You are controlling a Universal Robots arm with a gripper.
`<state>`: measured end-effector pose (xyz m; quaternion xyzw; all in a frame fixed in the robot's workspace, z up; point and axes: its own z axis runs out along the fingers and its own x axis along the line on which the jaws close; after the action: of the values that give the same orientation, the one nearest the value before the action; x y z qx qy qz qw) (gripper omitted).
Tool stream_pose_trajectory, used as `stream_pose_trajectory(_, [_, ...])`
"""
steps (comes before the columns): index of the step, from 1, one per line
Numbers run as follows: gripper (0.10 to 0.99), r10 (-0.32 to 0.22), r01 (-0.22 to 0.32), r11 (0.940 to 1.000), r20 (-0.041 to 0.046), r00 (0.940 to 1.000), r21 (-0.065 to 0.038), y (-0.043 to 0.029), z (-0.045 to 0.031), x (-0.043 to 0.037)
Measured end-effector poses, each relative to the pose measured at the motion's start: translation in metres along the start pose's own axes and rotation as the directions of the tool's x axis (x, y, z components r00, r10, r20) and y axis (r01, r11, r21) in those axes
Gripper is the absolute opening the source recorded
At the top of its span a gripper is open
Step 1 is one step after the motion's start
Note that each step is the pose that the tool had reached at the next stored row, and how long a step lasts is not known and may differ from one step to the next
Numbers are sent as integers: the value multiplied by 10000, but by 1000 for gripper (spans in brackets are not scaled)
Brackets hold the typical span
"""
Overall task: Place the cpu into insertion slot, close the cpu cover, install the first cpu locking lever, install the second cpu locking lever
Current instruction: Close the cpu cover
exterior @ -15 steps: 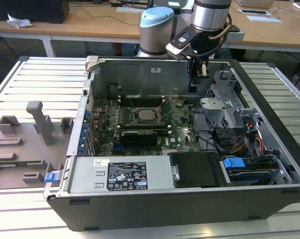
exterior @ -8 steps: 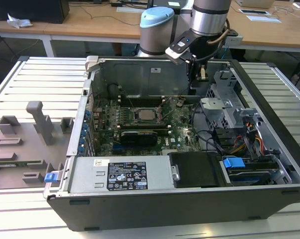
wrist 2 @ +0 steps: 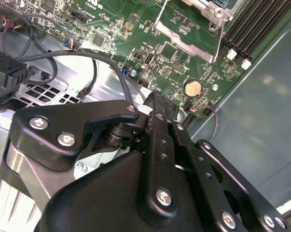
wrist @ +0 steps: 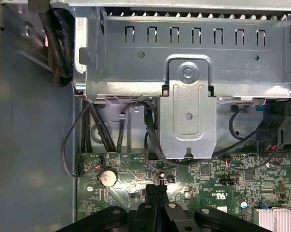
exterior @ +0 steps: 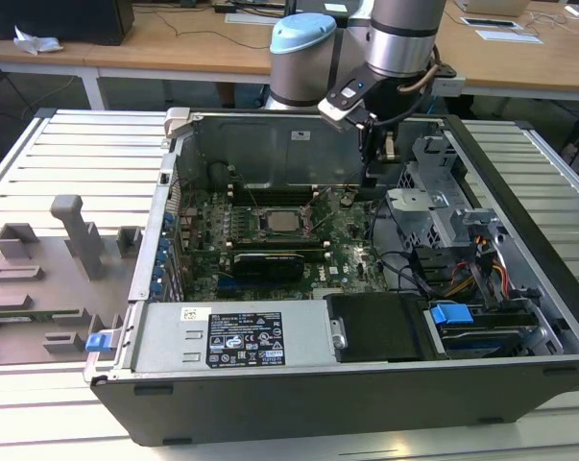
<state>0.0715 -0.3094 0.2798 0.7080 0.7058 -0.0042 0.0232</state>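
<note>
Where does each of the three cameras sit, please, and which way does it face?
Exterior view: off the arm, above the open computer case, looking down into it; the arm and hand show over the motherboard.
First wrist view: on the wrist, facing the metal drive cage across the motherboard; the shut hand shows.
Second wrist view: on the wrist, behind the hand, facing the motherboard.
Both wrist views share the coin battery.

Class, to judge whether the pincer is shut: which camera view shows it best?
The second wrist view: the pincer shows its linkage and both fingers pressed together above the green motherboard. The first wrist view shows the closed fingertips; the exterior view shows it as a dark shape inside the computer case.
</note>
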Motion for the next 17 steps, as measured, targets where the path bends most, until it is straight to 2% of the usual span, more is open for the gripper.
stream_pose_trajectory(13, [106,2,-2,10000,0,10000,0,-5,137,5])
stream_pose_trajectory(17, [106,0,0,10000,0,10000,5,-32,183,7])
